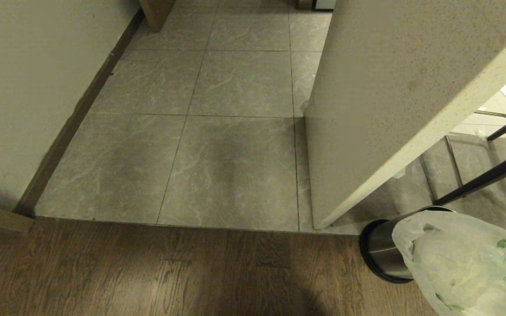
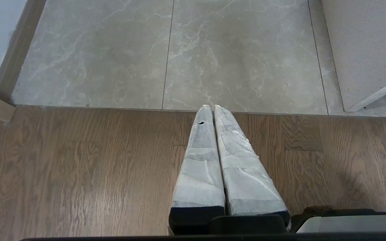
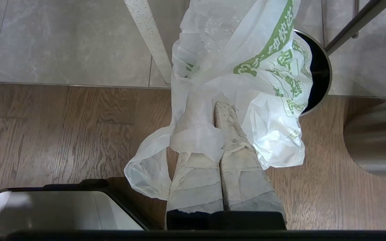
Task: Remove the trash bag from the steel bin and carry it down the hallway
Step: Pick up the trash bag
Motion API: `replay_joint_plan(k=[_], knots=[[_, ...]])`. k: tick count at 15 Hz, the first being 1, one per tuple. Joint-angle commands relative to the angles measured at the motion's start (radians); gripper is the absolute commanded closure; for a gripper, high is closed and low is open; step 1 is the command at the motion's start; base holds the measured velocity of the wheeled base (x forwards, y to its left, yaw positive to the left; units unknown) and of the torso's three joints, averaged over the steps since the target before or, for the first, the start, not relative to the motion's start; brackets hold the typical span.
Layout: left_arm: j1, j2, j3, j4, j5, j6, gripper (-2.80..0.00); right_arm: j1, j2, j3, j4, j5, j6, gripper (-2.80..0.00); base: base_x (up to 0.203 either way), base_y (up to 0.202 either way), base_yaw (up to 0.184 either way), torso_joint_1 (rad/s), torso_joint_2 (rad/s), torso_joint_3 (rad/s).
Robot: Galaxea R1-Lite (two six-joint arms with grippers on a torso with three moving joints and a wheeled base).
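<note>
In the head view, the thin, crinkly, see-through white plastic trash bag [image 1: 459,263] with green print is hanging low on the right side, in front of the small round shiny steel bin [image 1: 378,250] with its black rim. The bag is looking lifted out, not sitting down inside the bin, so I think the first part of the job is done. The carrying part is still to do. Ahead, the hallway floor of big grey marble-look tiles [image 1: 235,166] is stretching away between a plain cream wall [image 1: 24,101] with a dark strip along its foot and a speckled cream panel [image 1: 389,87]. The dark brown wood-plank floor [image 1: 147,272] is lying nearest the robot, and the bin is standing right where wood meets tile. Neither arm is showing here. In the left wrist view, the left gripper [image 2: 211,107] is hanging over the wood floor near the edge of the tiles, with its two white-wrapped fingers pressed together and nothing between them. It seems to be resting. In the right wrist view, the right gripper [image 3: 213,103] is pinching a fold of the trash bag, with its fingers pressed together on the plastic. The bag is draping around them and partly covering the dark open mouth of the bin behind it.
</note>
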Motion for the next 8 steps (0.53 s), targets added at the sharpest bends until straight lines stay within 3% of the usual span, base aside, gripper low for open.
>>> replay_joint_plan(k=[1,8], knots=[[0.000,0.000,0.002,0.000,0.001,0.000,0.00,0.000,0.005,0.005,-0.001,0.000,0.000,0.00,0.000,0.000,0.000,0.000,0.00,0.000],[0.000,-0.001,0.002,0.000,0.001,0.000,0.00,0.000,0.003,0.007,0.000,0.000,0.000,0.00,0.000,0.000,0.000,0.000,0.00,0.000]])
